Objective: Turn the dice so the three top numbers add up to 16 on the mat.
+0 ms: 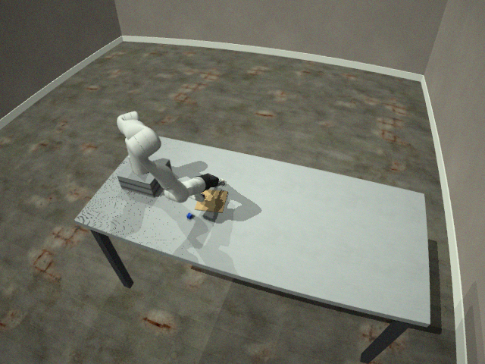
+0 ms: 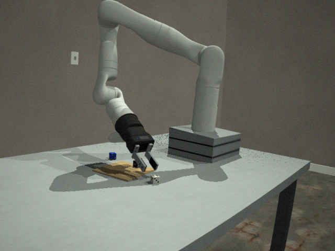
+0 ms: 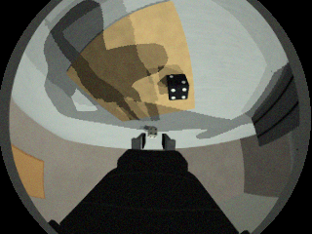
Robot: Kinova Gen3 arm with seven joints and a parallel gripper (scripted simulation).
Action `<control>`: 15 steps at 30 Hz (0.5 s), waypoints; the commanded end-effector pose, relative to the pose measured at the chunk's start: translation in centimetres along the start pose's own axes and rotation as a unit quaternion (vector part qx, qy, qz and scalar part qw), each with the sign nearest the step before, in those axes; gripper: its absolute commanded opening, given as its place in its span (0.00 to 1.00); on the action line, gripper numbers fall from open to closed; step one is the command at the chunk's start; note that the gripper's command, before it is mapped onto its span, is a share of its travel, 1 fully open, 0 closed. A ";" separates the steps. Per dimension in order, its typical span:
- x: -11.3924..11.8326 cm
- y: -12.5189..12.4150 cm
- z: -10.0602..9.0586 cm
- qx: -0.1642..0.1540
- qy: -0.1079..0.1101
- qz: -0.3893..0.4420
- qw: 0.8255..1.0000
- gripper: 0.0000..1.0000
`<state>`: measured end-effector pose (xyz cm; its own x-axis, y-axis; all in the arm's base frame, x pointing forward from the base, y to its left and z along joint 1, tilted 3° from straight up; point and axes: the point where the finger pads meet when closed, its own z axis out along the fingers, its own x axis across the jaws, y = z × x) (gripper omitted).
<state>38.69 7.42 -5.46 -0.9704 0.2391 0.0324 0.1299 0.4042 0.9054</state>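
My gripper (image 1: 222,182) (image 2: 150,169) (image 3: 153,138) is open and empty, tilted, with its fingertips above the table near the mat's edge. A white die (image 2: 154,179) (image 3: 152,132) rests on the bare table just off the mat, a little below and beyond the fingertips. A black die (image 2: 134,163) (image 3: 177,87) sits on the tan mat (image 1: 200,207) (image 2: 113,173) (image 3: 161,24), partly hidden by a finger in the exterior view. The wrist view shows four pips on one of its faces and two on another. A blue die (image 1: 189,215) (image 2: 112,156) lies off the mat. Top numbers are unclear.
The arm's grey block base (image 1: 139,183) (image 2: 190,144) (image 3: 278,104) stands on the table (image 1: 313,235) (image 2: 81,210). The arm's shadow falls across the mat and the table around it. The blue die is on the mat's far side from the white die.
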 end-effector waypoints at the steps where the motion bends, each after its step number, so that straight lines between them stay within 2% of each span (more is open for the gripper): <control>1: -0.3 0.1 -0.4 0.001 -0.003 -0.002 1.000 0.70; 8: -0.3 0.4 -0.6 0.001 -0.003 -0.002 1.000 0.70; 15: -0.2 2.8 -1.8 0.001 -0.003 -0.002 1.000 0.70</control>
<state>38.58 7.29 -3.36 -0.9691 0.2429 0.0420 0.1388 0.3968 0.9073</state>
